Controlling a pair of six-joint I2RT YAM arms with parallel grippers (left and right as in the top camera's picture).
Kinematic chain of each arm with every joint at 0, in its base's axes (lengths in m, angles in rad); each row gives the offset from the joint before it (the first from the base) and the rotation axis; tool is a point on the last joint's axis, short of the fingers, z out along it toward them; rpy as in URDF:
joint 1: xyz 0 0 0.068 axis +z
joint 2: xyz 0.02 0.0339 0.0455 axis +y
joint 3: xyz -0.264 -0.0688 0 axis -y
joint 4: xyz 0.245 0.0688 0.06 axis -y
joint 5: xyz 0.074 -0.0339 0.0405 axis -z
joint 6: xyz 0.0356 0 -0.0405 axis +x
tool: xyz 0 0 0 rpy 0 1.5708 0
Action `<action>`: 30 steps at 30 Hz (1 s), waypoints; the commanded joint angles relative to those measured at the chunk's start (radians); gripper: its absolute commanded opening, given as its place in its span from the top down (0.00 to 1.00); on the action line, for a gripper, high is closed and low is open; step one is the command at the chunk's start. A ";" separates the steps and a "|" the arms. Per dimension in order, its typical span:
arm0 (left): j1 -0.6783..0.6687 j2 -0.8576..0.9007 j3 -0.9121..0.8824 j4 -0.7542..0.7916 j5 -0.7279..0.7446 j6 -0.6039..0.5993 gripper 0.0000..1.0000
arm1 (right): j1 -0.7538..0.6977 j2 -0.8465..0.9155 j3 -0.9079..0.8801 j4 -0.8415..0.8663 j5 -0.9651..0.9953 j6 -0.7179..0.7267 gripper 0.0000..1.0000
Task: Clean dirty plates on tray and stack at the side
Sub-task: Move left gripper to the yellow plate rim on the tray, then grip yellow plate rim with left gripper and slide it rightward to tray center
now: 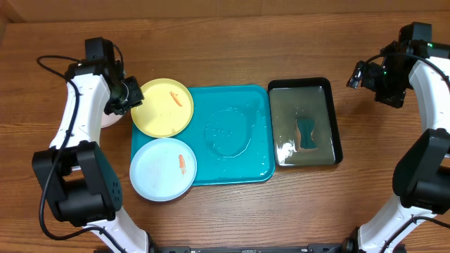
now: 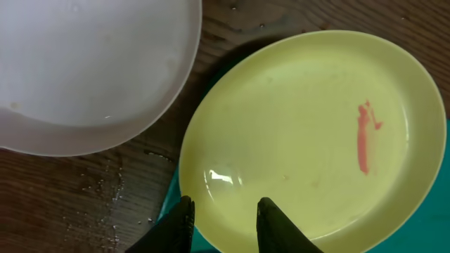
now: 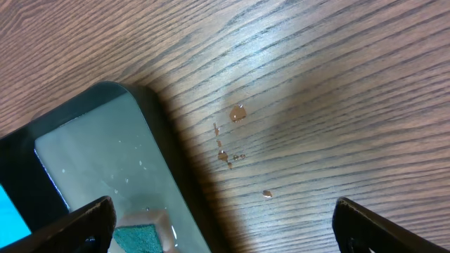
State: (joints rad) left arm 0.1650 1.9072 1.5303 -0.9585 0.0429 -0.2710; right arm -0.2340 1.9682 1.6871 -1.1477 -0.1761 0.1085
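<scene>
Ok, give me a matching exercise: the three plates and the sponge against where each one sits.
1 yellow-green plate
2 light blue plate
3 white plate
4 sponge

A in the black tray
B on the table, left of the turquoise tray
C over the turquoise tray's near left corner
D over the turquoise tray's far left corner

Pairs: 1-D, 2-C, 3-B, 4-A

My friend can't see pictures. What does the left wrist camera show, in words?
A yellow-green plate with an orange smear fills the view, two dark fingers either side of its near rim. It overlaps a turquoise tray; a white plate sits beside it on the wet table.
</scene>
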 commanded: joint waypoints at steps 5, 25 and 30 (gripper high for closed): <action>0.006 -0.002 -0.055 0.008 -0.079 -0.026 0.69 | -0.003 -0.014 0.014 0.002 0.000 0.004 0.00; 0.005 0.002 -0.248 0.243 -0.080 -0.025 0.76 | -0.003 -0.014 0.014 0.002 0.000 0.004 0.00; 0.005 0.002 -0.265 0.282 -0.080 -0.024 0.82 | -0.003 -0.014 0.014 0.002 0.000 0.004 0.00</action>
State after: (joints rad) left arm 0.1658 1.9072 1.2816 -0.6907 -0.0277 -0.2882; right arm -0.2340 1.9682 1.6871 -1.1481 -0.1764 0.1081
